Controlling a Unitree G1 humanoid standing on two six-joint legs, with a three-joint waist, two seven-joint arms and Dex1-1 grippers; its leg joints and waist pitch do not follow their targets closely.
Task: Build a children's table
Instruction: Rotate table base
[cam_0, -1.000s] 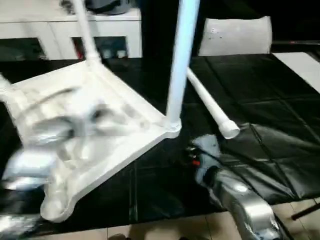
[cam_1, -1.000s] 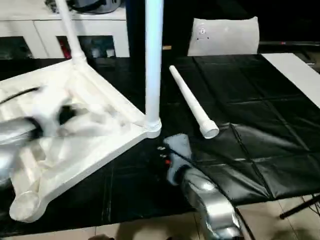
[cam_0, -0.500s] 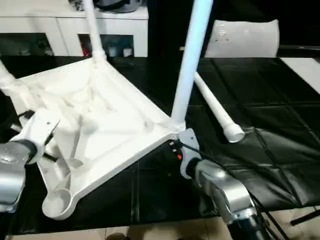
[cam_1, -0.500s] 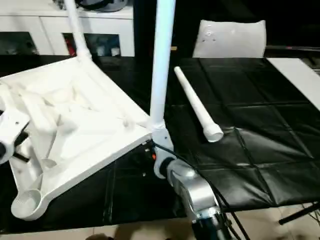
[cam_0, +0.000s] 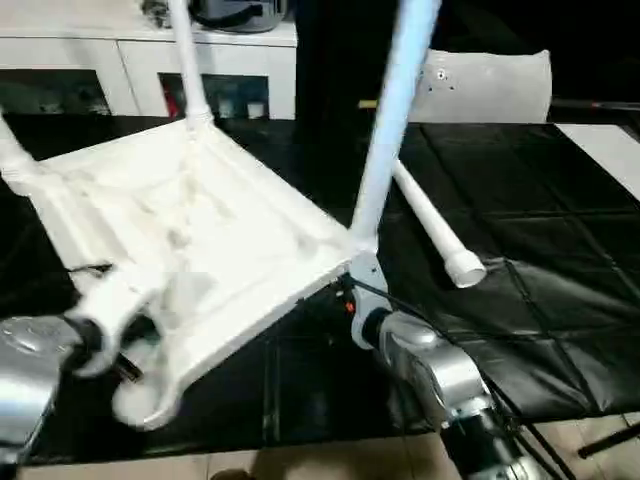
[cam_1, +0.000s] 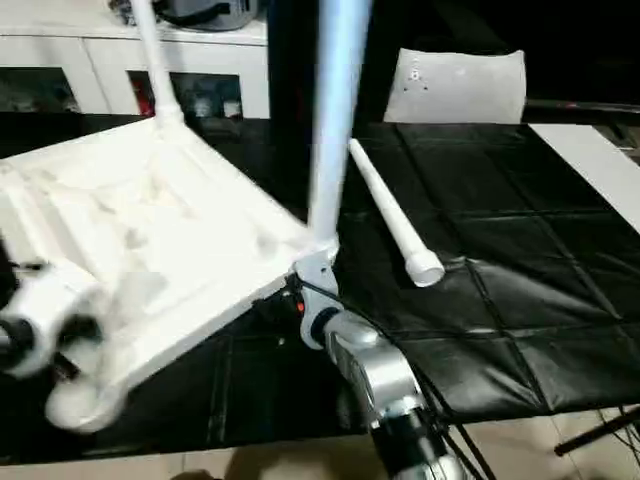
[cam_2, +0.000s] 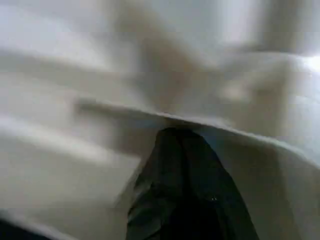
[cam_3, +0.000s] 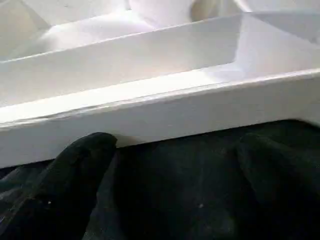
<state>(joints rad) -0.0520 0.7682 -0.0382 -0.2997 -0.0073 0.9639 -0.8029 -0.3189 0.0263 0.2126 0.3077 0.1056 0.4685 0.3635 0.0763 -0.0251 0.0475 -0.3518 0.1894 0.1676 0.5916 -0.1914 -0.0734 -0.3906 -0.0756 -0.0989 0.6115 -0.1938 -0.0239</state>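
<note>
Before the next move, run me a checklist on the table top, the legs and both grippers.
1. Table top upside down on the black mat, ribs up: ok.
2. Legs seated: three stand in corner sockets, the near one upright: ok.
3. Fourth socket, at the nearest corner, has no leg: not ok.
4. Spare leg lies loose on the mat, apart from the top: ok to fetch.
5. Left gripper at the top's edge; whether it holds the top: cannot tell.
6. Right gripper open, fingers level with the top's side rim, gripping nothing: ok.
</note>
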